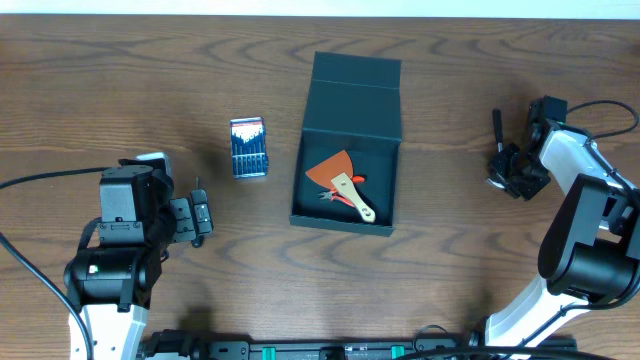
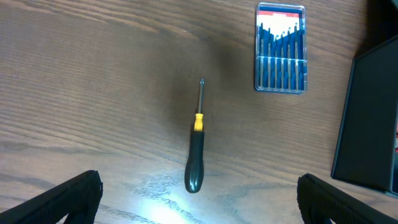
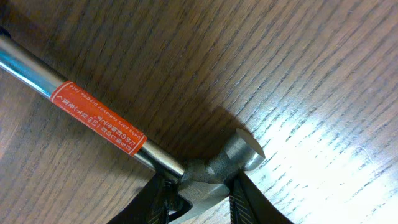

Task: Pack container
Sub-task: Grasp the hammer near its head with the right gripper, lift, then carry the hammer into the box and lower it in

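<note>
Well under way: an orange scraper [image 1: 335, 172] and red-handled pliers lie in your dark cardboard box [image 1: 352, 100]; right hand [image 3: 200, 202] clamps the steel hammer [image 3: 99, 121], left hand [image 2: 199, 202] gapes empty.

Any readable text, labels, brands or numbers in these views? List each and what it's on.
The orange label on the hammer shaft: white print, too small and skewed to read.
The bit case: red strip along its top edge, no legible text.
The box: no markings visible.
</note>
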You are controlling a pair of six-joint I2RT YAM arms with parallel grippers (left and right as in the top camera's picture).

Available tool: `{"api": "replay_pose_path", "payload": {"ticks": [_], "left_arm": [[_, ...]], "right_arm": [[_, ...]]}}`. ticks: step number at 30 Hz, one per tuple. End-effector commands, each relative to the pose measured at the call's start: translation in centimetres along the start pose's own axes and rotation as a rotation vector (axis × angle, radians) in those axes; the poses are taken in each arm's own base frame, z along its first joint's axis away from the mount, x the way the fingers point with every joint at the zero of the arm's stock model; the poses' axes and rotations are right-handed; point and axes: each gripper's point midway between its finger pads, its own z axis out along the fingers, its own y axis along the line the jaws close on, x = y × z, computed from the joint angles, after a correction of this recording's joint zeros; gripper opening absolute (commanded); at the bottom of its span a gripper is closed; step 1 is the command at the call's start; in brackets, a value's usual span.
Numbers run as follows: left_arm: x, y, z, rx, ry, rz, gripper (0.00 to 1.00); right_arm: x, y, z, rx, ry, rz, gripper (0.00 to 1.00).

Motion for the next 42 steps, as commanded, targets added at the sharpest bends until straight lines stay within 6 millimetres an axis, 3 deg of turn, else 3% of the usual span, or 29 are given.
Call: {"api": "replay_pose_path", "payload": {"ticks": [1,5,13,18,22,26,31,36,42], "left_arm": [[-0.7,-0.2,-0.6,0.005,-0.021,-0.003,0.98],[-0.7,-0.2,-0.6,0.004,-0.021,-0.003,0.99],[-0.7,-0.2,-0.6,0.005,-0.021,-0.003,0.99],[-0.7,-0.2,-0.6,0.005,-0.021,-0.003,0.98],[-0.7,-0.2,-0.6,0.005,-0.021,-0.003,0.98],[-0.7,-0.2,-0.6,0.005,-0.021,-0.003,0.99],[-0.7,-0.2,-0.6,0.005,-0.021,-0.003,0.99],[-0.7,-0.2,-0.6,0.005,-0.021,-0.003,0.99],[-0.7,-0.2,-0.6,0.005,-0.020,-0.003,0.99]], "right_arm": [[1.8,-0.6,1.6,0.037,0.067,-0.094,0.01],[1.3,0.9,-1.0,0.001,0.011,-0.223,0.01],[1.3,6.5,-11.5,-0.137,-0.236,-0.582,0.01],[3.7,9.7,-18.1,-0.235,-0.401,-0.797,0.01],[7.6,12.1,-21.2,-0.312,-0.468,-1.038,0.01],[12.7,13.9,-21.8,-0.387,-0.439,-1.290,0.01],[16.8,15.0,-21.1,-0.407,-0.382,-1.428,0.01],[19.3,15.9,-19.8,-0.408,-0.332,-1.490,0.01],[20.1,16.4,-16.4,-0.360,-0.224,-1.461,0.01]]}}
